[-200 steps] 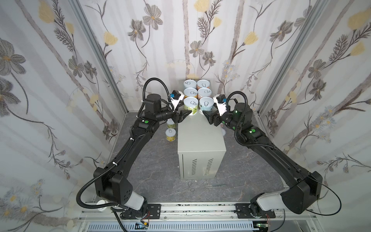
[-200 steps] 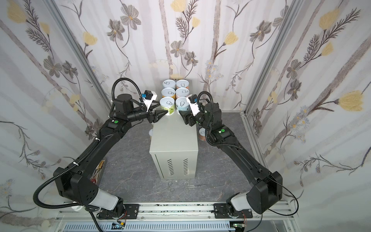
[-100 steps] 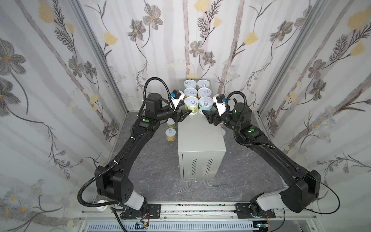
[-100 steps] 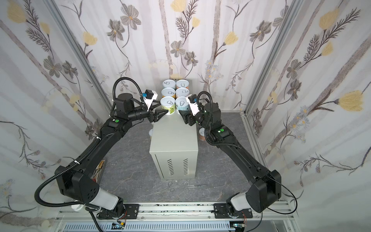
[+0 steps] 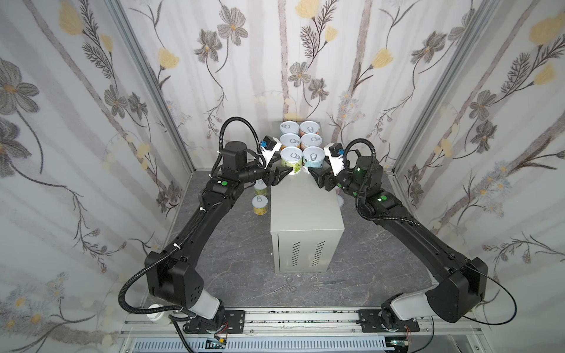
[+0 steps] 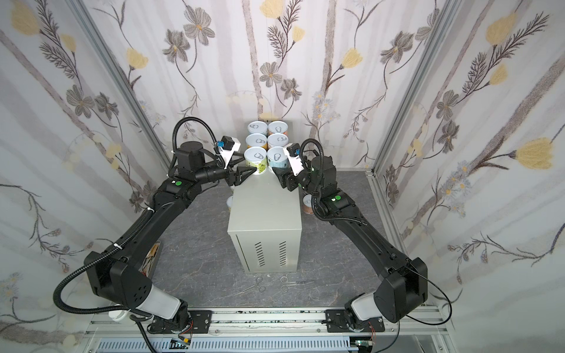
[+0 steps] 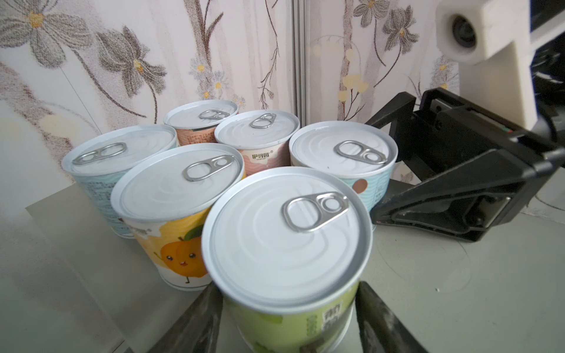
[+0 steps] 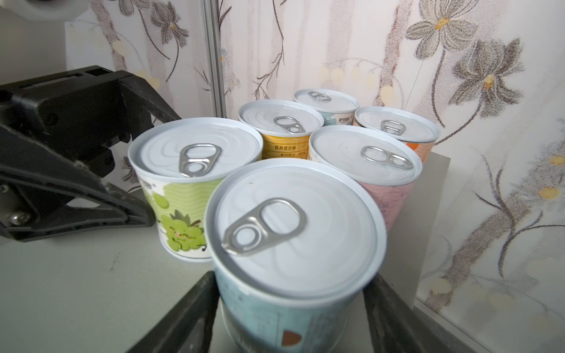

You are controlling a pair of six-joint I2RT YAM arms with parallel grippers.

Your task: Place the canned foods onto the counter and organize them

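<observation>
Several canned foods stand in two rows at the far end of the counter point(image 5: 305, 207) point(image 6: 264, 207). At the front of the block stand a green can point(image 5: 291, 159) point(image 7: 287, 244) and a light-blue can point(image 5: 313, 159) point(image 8: 293, 232). My left gripper point(image 5: 284, 174) point(image 7: 287, 311) reaches in from the left, shut on the green can low on its body. My right gripper point(image 5: 315, 172) point(image 8: 290, 305) brackets the light-blue can, one finger against it and a thin gap at the other. Both cans rest upright on the counter top.
Two more cans point(image 5: 260, 205) point(image 5: 260, 188) stand on the dark floor left of the counter, partly under my left arm. Another can point(image 6: 306, 204) stands on the right. Scissors point(image 5: 321, 279) and forceps point(image 5: 284, 287) lie in front of the counter. Flowered walls close in.
Hardly anything has moved. Both grippers stay at the front pair of cans, and the cans keep their places.
</observation>
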